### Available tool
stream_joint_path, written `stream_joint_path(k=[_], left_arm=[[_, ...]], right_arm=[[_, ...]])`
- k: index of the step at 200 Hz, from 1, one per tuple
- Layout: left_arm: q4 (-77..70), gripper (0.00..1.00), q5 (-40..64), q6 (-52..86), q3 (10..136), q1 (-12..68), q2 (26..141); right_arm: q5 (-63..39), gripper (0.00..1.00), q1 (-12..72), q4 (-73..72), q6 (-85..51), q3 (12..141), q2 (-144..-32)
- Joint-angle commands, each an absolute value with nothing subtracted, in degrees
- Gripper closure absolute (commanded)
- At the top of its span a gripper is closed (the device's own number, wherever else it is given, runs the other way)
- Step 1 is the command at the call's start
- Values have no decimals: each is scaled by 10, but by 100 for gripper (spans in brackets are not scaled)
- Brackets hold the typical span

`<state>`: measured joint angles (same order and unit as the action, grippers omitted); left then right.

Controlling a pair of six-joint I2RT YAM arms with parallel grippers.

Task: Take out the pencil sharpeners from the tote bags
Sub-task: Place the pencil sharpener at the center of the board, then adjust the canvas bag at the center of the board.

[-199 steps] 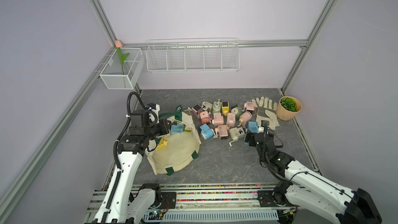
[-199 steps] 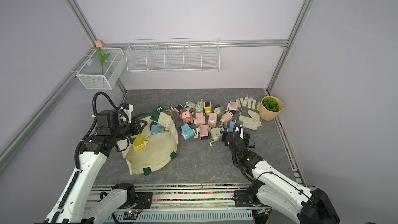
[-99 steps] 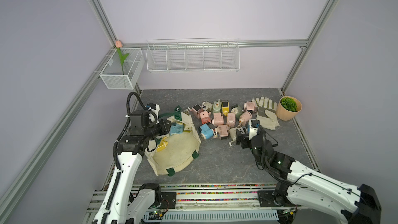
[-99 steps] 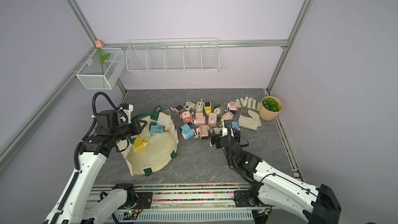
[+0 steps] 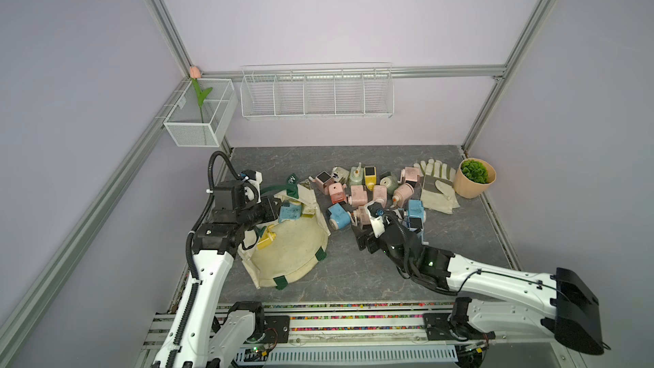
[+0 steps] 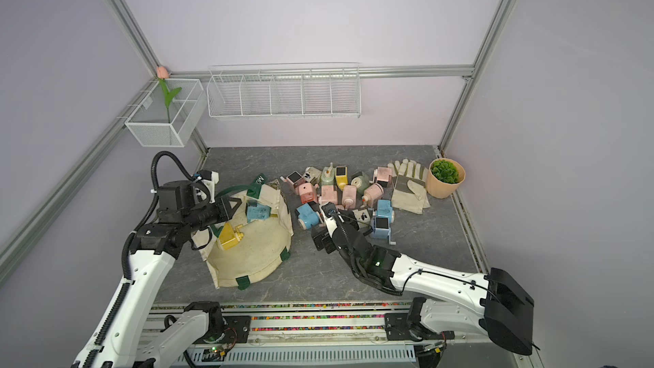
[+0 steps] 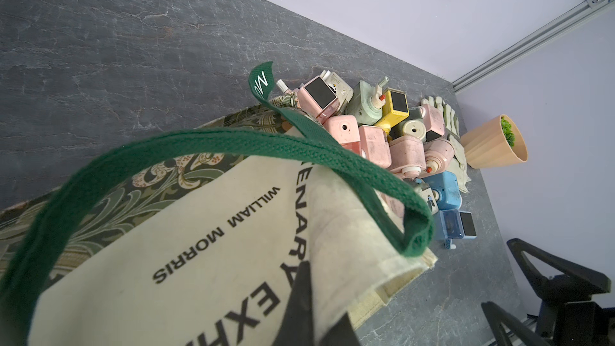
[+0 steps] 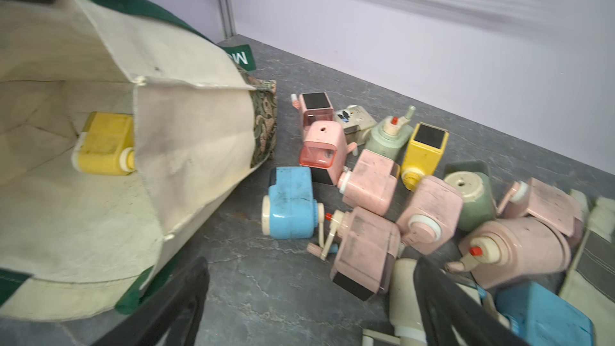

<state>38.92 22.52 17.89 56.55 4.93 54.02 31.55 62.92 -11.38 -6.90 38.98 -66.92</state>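
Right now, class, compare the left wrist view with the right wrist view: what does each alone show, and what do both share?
Only the left wrist view shows WILLIAM MORRIS printed on the tote bag and the plant pot. Only the right wrist view shows the bag's inside, with a yellow sharpener lying in it. Both show the sharpener pile on the table, including a pink sharpener with a dark window.
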Motion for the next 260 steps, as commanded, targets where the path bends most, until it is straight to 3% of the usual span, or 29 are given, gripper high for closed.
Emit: stream_joint_path(k=[1, 119, 163, 182, 238, 260], left_arm=[[374, 100, 229, 177, 580, 50, 537], [375, 100, 232, 177, 579, 49, 533], [373, 100, 238, 178, 579, 49, 530], [373, 100, 239, 179, 578, 49, 528], [373, 100, 236, 178, 578, 49, 527], [374, 100, 234, 178, 578, 49, 527]], right_arm=[[268, 5, 645, -146, -31, 408, -687], [118, 11, 699, -196, 20, 513, -888], [73, 5, 710, -206, 1, 620, -1018], [76, 0, 716, -216, -7, 673, -1082], [84, 5, 726, -240, -23, 804, -1225], [110, 5, 728, -271, -20, 798, -1238]])
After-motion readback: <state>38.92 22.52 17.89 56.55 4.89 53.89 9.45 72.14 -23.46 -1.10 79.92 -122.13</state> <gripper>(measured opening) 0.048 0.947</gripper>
